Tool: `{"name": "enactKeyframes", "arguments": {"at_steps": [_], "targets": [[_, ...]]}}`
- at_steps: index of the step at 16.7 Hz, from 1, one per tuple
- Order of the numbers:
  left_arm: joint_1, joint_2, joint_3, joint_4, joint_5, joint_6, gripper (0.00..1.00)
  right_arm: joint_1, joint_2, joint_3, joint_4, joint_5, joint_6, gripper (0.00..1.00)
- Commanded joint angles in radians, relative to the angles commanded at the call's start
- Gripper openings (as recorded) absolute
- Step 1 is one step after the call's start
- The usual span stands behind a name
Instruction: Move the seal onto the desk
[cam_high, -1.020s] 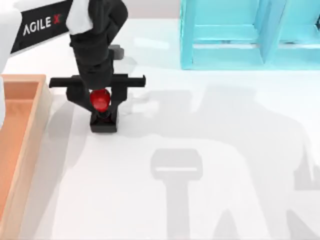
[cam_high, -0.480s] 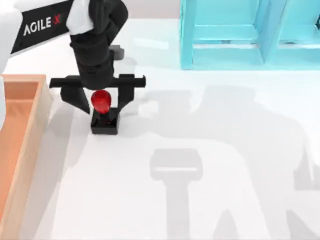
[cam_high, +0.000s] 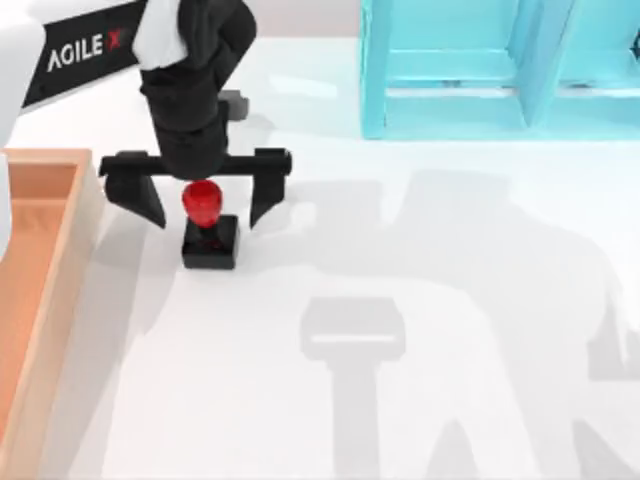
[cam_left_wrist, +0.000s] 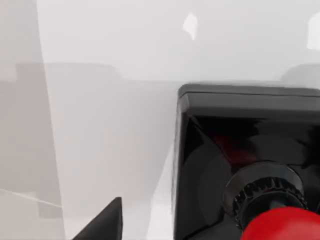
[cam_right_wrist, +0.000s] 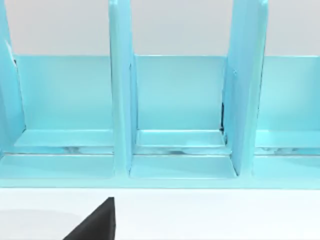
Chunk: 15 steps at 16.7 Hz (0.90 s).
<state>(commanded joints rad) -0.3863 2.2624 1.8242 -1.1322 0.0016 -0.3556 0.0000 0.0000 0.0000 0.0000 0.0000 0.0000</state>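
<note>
The seal, a black square block with a glossy red knob, stands upright on the white desk left of centre. My left gripper hangs over it, open, with one finger on each side of the red knob and a gap to both. In the left wrist view the seal is close up, its black base resting on the desk, and one dark fingertip is clear of it. A dark fingertip of the right arm appears in the right wrist view, facing the shelf.
An orange-brown wooden tray lies along the left edge, close to the seal. A turquoise shelf unit stands at the back right, with its open compartments in the right wrist view. Arm shadows fall across the desk's middle and right.
The left gripper's fingers have spread apart from the red knob, letting go of the seal. The seal has stayed standing in the same spot on the desk.
</note>
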Motion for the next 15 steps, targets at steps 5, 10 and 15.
{"name": "enactKeyframes", "arguments": {"at_steps": [5, 10, 15], "targets": [[0.002, 0.007, 0.034, -0.027, 0.0, -0.001, 1.0, 0.0, 0.0, 0.0, 0.0, 0.0, 0.0, 1.0], [-0.004, 0.058, 0.25, -0.2, 0.0, -0.002, 1.0, 0.0, 0.0, 0.0, 0.0, 0.0, 0.0, 1.0], [-0.007, 0.12, 0.553, -0.447, 0.001, -0.004, 1.0, 0.0, 0.0, 0.0, 0.0, 0.0, 0.0, 1.0]]}}
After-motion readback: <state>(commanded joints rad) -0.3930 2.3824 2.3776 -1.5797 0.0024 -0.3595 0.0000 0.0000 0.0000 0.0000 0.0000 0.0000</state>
